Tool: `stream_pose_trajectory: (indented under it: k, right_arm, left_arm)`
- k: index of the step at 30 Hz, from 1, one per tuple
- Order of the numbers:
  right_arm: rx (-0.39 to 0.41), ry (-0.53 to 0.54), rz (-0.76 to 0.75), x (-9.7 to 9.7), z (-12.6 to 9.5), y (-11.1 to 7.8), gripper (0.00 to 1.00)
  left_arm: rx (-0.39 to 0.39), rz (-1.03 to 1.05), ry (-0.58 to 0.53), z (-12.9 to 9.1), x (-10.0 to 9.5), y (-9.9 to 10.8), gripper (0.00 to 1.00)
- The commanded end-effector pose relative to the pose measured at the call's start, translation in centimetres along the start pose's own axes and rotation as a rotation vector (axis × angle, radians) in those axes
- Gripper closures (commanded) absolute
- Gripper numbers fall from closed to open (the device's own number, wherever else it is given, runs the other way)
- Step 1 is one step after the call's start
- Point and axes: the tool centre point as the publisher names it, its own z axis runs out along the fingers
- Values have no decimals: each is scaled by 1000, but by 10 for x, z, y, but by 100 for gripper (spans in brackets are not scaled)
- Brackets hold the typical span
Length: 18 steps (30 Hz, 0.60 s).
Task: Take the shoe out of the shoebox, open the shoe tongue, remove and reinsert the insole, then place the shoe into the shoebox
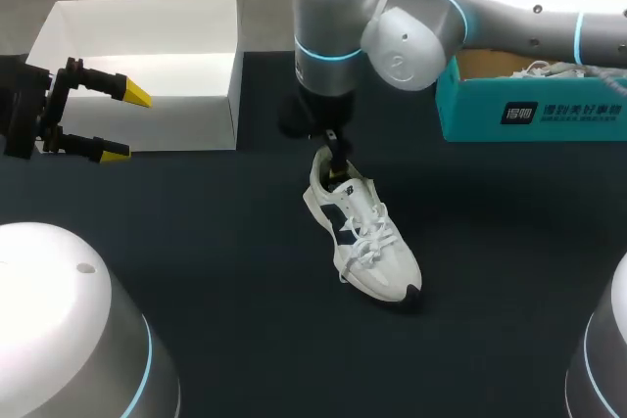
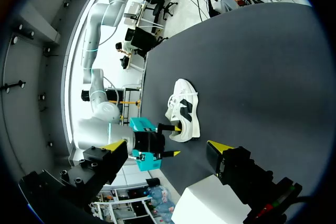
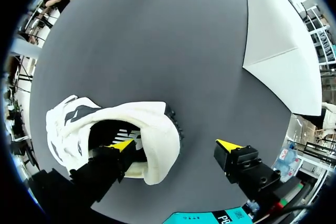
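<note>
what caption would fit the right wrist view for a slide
Right gripper open at the white shoe, one finger inside its heel opening, the other outside, over the dark table.

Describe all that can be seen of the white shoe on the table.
The shoe is a white sneaker with dark side panels, white laces and a dark toe edge. It stands upright on its sole on the dark table, heel toward the far side. One finger of the open right pincer is inside its opening; the other is outside, behind the heel, not touching.
</note>
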Motion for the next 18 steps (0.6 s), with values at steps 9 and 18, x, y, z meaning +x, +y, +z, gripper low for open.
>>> stream_pose_trajectory:
  k: [9, 18]
  right_arm:
    - [18, 56, 20, 1, 30, 0, 42]
    - [32, 96, 47, 13, 23, -6, 100]
  left_arm:
    - [0, -1, 5, 0, -1, 0, 0]
    - [0, -1, 5, 0, -1, 0, 0]
